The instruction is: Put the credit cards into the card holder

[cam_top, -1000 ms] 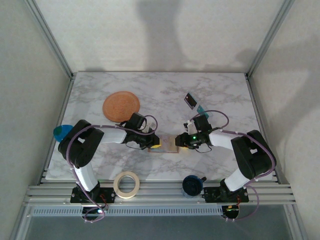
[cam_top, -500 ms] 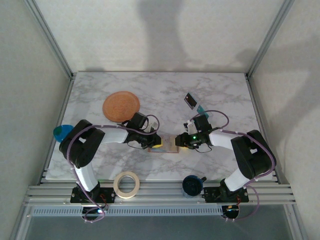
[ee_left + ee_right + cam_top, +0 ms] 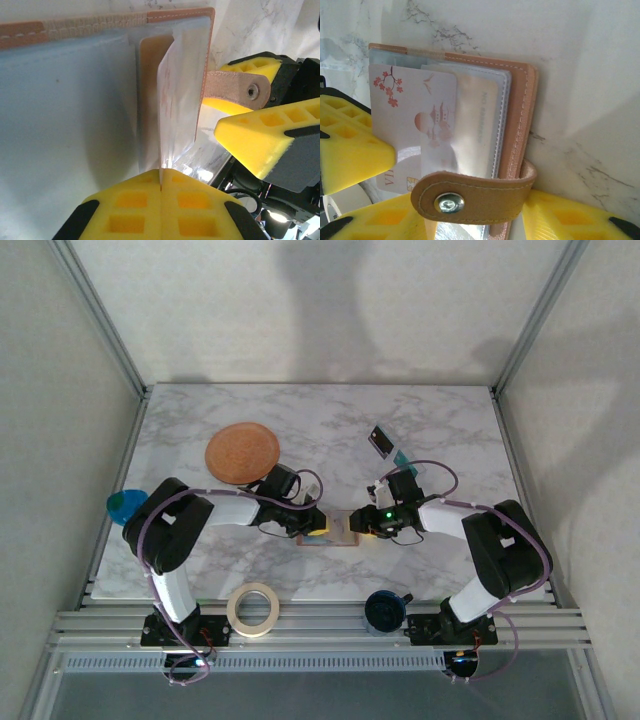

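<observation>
While both arms met near the front middle of the marble table [image 3: 330, 420], we saw the card holder [image 3: 522, 110] lying open between them. The left gripper [image 3: 161, 176] had its yellow claw pressed together on one end of the whitish card [image 3: 410, 115]. That card had pink flowers and a little tower drawn on it. Its other end sat under a clear pocket of the card holder, so it was partly in. The right gripper [image 3: 472, 225] was at the other side of the card holder. Its claw stood apart, and the tan snap tab [image 3: 470, 192] lay across the gap between its two yellow fingers. We could not tell if those fingers pressed on the tab or on the leather edge. Farther back on the table, to the right, the dark card [image 3: 379, 441] and the teal card [image 3: 401, 459] lay just beside each other, well apart from the card holder. A round orange-brown disc [image 3: 242, 451] lay behind the left arm, and a roll of tape [image 3: 252, 608] sat at the near edge.
</observation>
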